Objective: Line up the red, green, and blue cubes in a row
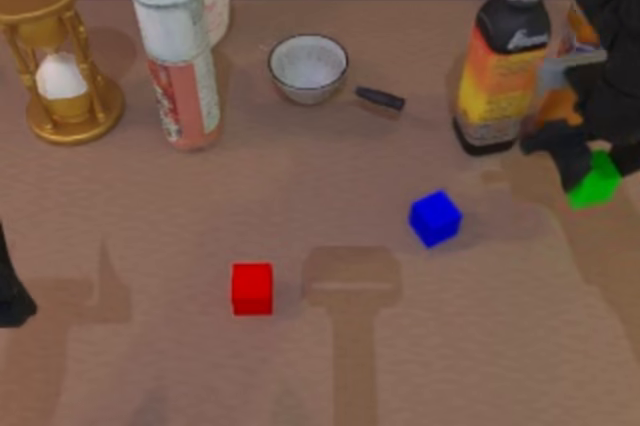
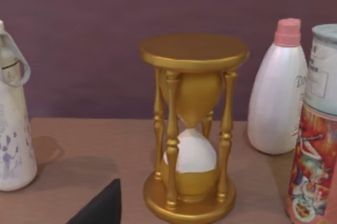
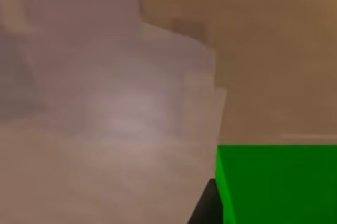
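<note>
Table (image 1: 150,366) front edge open; hourglass (image 1: 60,46), canister (image 1: 178,56), bowl (image 1: 308,68), sauce bottle (image 1: 500,66) crowd the back edge.

Red cube (image 1: 252,288) lay lower centre-left; blue cube (image 1: 435,218), turned askew, centre-right; green cube (image 1: 596,183) at right edge.

We see a rendered tabletop scene, not a real room: a plain brown table (image 1: 330,366) against a flat purple backdrop. Household odds and ends stand along the far edge, a gold hourglass (image 1: 58,46), a dark sauce bottle (image 1: 505,56) and a small bowl (image 1: 308,68).
</note>
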{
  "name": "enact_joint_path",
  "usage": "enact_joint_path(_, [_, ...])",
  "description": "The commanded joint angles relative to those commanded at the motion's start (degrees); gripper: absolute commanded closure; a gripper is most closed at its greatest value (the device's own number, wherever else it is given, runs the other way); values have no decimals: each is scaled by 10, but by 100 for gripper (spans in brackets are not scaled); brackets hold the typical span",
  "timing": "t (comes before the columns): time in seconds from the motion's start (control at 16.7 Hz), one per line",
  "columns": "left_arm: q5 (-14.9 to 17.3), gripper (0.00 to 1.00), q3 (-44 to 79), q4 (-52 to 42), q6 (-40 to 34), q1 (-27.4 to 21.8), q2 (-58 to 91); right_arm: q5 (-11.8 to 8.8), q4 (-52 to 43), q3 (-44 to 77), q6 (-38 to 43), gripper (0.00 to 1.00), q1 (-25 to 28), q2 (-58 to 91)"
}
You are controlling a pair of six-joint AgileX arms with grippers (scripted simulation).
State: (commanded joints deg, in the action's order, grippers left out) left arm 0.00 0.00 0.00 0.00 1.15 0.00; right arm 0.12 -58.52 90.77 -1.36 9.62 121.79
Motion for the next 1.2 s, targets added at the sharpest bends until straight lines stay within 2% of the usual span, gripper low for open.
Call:
enact_joint_path(0.36, [0,0,0,0,0,0,0,0,-8,5,2,100,-1,-4])
enact_joint_path(0.48, [0,0,0,0,0,0,0,0,-13,14,21,100,17,1])
enact_joint_path(0.66, [0,0,0,0,0,0,0,1,-29,40,95,100,77,15])
enact_joint_path(1.02, [0,0,0,0,0,0,0,3,-71,96,344,100,248,41])
enact_joint_path(1.2, [0,0,0,0,0,0,0,5,-83,117,432,100,319,43])
